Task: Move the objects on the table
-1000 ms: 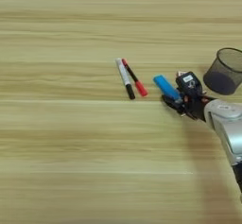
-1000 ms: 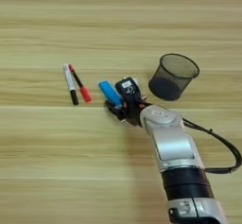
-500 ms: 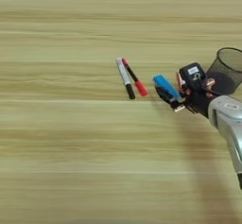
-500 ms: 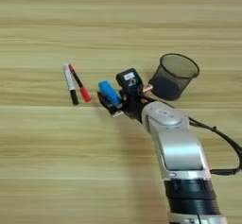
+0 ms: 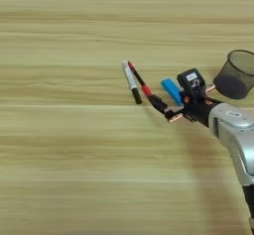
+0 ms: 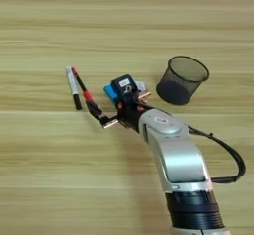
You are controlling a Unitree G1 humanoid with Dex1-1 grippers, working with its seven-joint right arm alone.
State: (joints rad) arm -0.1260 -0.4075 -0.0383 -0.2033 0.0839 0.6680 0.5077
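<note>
Right arm's silver forearm (image 6: pixel 176 159) enters from bottom edge, angled up-left over the table. Black cable loops off its right side. Right gripper (image 6: pixel 101 117) low at the surface, black fingers (image 5: pixel 158 102) pointing left, spread apart.

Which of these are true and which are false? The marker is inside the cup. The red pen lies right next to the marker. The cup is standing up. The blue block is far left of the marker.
1. The marker is inside the cup. False: it lies on the table.
2. The red pen lies right next to the marker. True.
3. The cup is standing up. True.
4. The blue block is far left of the marker. False: it lies to the marker's right, by the gripper.
</note>
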